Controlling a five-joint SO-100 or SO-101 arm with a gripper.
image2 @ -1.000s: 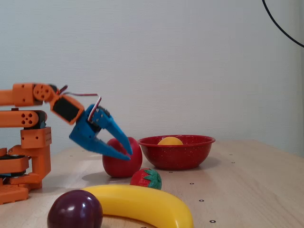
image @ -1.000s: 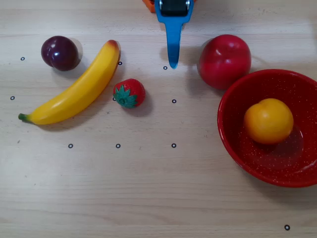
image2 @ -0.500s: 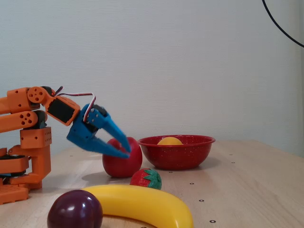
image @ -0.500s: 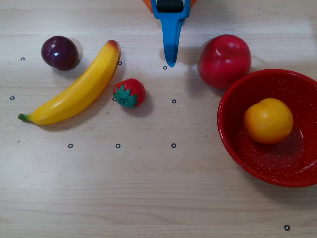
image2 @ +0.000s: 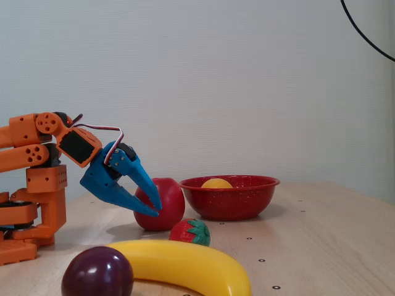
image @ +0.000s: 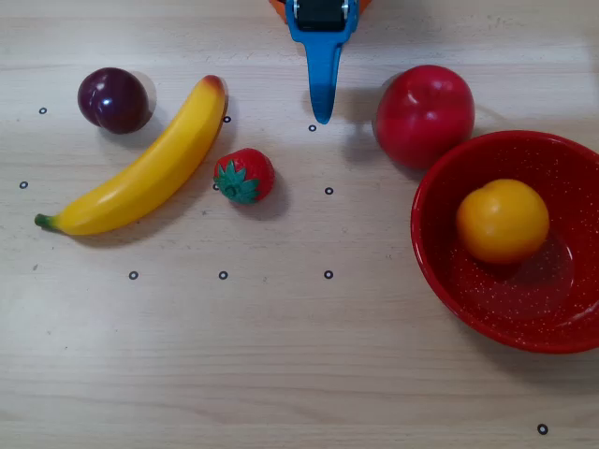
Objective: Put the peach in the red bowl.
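Peach (image: 502, 221) sits inside the red bowl (image: 440, 245), while the gripper (image2: 154, 203) hangs empty beside the bowl's neighbouring apple (image: 424, 114), its jaws parted narrowly above the worktop (image: 281, 355).

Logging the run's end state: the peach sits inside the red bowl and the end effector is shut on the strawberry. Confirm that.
Not quite. The peach is inside the red bowl, but the end effector is open and holds nothing; the overhead view shows the strawberry lying apart on the table.
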